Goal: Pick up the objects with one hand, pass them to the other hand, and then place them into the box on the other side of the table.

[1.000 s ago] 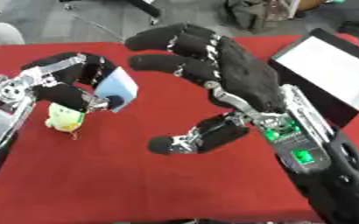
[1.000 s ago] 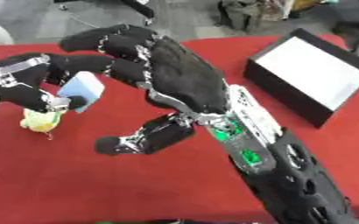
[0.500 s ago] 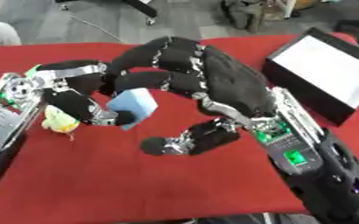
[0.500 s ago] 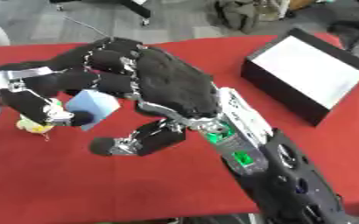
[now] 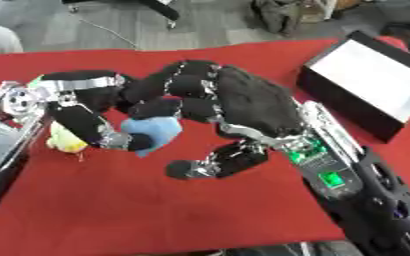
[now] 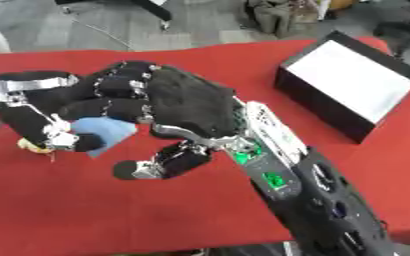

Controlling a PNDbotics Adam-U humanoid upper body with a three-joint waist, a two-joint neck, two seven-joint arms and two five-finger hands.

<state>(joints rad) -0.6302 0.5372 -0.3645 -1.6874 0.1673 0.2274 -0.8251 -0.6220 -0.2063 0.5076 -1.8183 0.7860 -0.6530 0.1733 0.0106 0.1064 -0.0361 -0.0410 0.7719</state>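
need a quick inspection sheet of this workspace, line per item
surface: table with red cloth, bare in front.
job's things: light blue block held above the cloth between both hands; box, black with a white inside, on the robot's right, nothing seen in it.
clutter: small yellow thing on the cloth behind the left hand, too hidden to name.
hands: left hand has its fingers curled round the block; right hand lies over the block from the right, fingers bent onto it, thumb apart below.
cables: one thin cable on the grey floor beyond the table.
surroundings: chair legs and a bag on the floor at the far edge.
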